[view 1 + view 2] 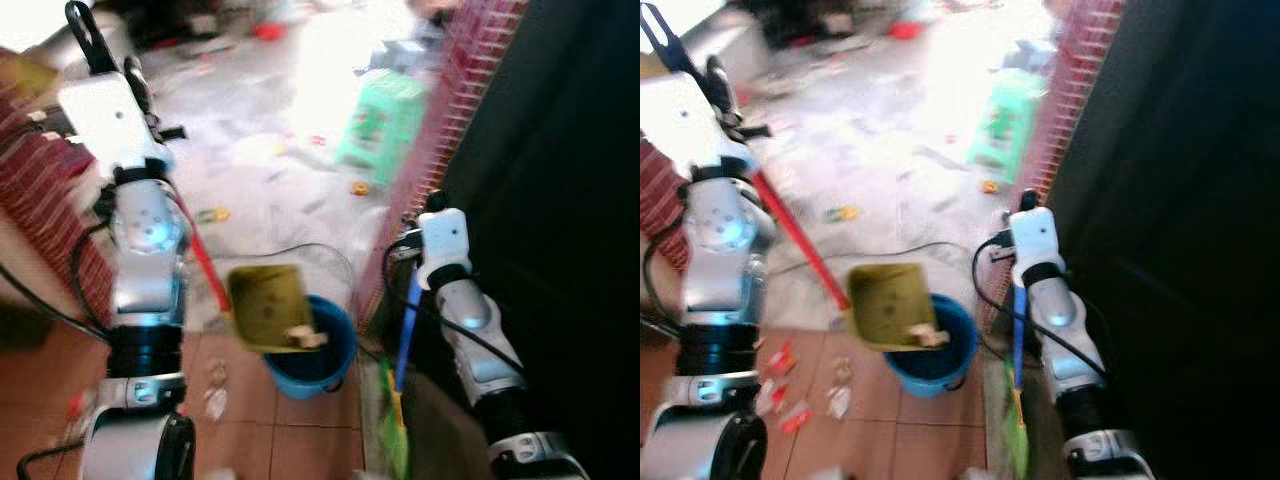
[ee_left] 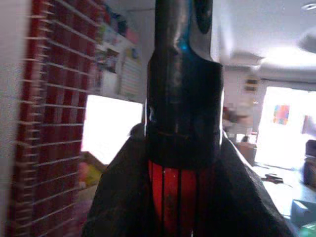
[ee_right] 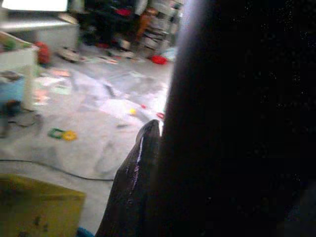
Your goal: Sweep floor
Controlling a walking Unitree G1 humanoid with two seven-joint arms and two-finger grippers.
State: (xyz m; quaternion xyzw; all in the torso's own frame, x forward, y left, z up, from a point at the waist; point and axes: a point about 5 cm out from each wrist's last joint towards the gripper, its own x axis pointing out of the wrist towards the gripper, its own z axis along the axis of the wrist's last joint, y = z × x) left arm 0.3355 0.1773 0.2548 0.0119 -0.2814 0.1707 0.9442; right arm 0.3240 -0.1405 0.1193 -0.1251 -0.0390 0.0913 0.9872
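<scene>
A yellow-olive dustpan (image 1: 266,303) on a red handle (image 1: 205,262) hangs tilted over a blue bucket (image 1: 318,362), with a pale scrap (image 1: 306,338) at its lower lip. My left gripper (image 1: 103,50) is raised at the upper left. The left wrist view has the handle's black and red grip (image 2: 178,148) clamped close between the fingers. My right gripper (image 1: 435,204) sits by the red tiled wall, shut on a broom with a blue handle (image 1: 409,325) and green bristles (image 1: 393,428) resting on the floor. A black finger (image 3: 137,182) shows in the right wrist view.
Wrappers (image 1: 782,362) lie on the tiles by my left side. A green stool (image 1: 385,122) and scattered litter sit on the grey floor ahead. A black cable (image 1: 300,247) runs across it. Red tiles and a dark wall close the right.
</scene>
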